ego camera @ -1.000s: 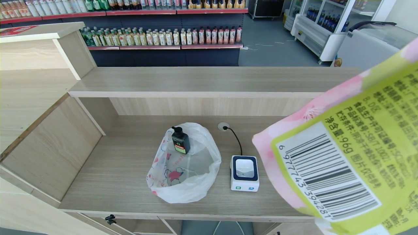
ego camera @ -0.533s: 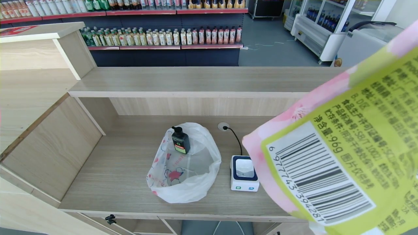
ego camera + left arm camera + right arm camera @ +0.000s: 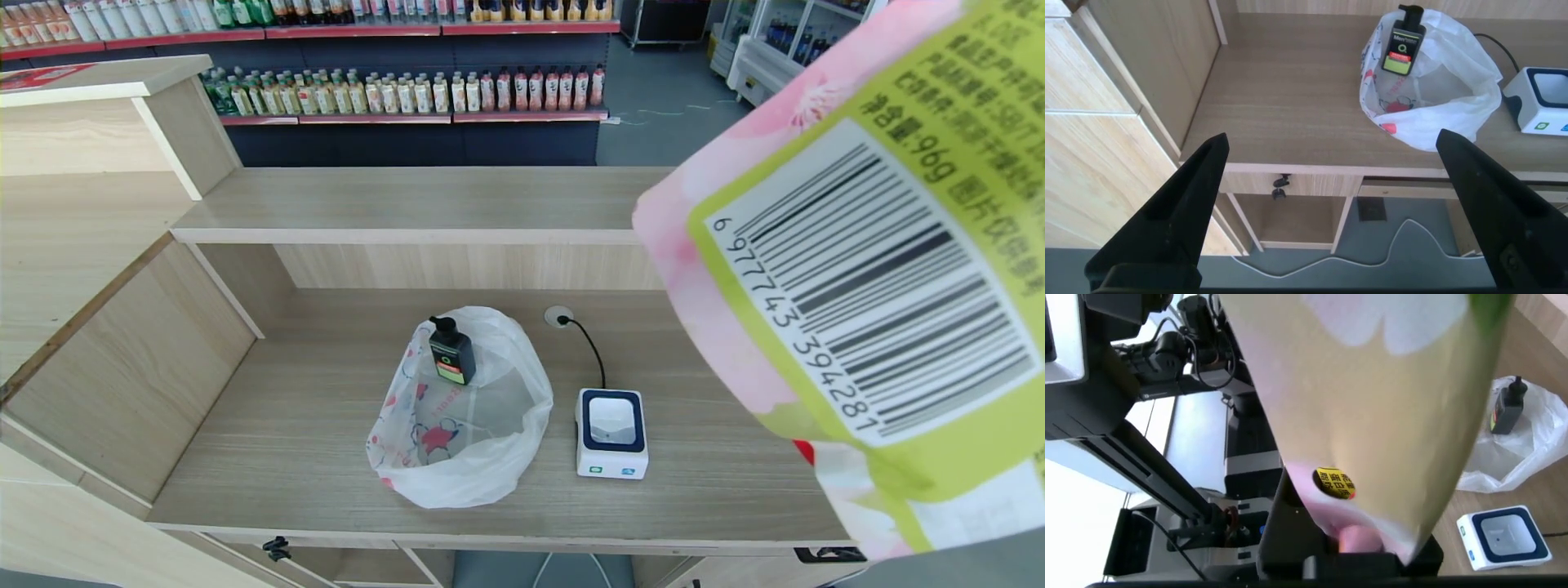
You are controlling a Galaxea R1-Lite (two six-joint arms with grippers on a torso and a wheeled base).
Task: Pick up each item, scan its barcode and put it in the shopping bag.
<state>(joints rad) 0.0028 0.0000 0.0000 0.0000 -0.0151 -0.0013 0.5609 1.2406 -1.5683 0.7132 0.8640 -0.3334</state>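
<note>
On the right of the head view: a pink-and-green snack pouch (image 3: 849,269) is held up close to the camera, running from the upper right corner down to the lower right, well above the counter (image 3: 286,441).
Barcode (image 3: 898,294): white panel on the pouch's green field, turned toward the head camera, bars tilted.
Right gripper (image 3: 1360,539): clamped on one end of the pouch (image 3: 1372,392) – in the right wrist view the pack rises straight out of the jaws.
Left gripper (image 3: 1331,155): released, with its two fingers (image 3: 1184,212) spread wide and nothing between them. It is held back in front of the counter, toward the left.
Shopping bag (image 3: 482,478): white plastic with red print, at the centre of the frame, mouth open, resting on the counter. The left wrist view has it (image 3: 1437,122) in the upper right.
Bottle (image 3: 451,353): black, pump top, upright at the bag's far rim. It appears to stand inside, but the frames do not settle it.
Scanner (image 3: 612,433): white body, dark blue frame, window facing up, just right of the bag and not touching it.
Cable (image 3: 589,347): black – runs from the scanner's far side to a round port in the counter.
Background: shelves of drink bottles (image 3: 408,90) across the top of the frame.
</note>
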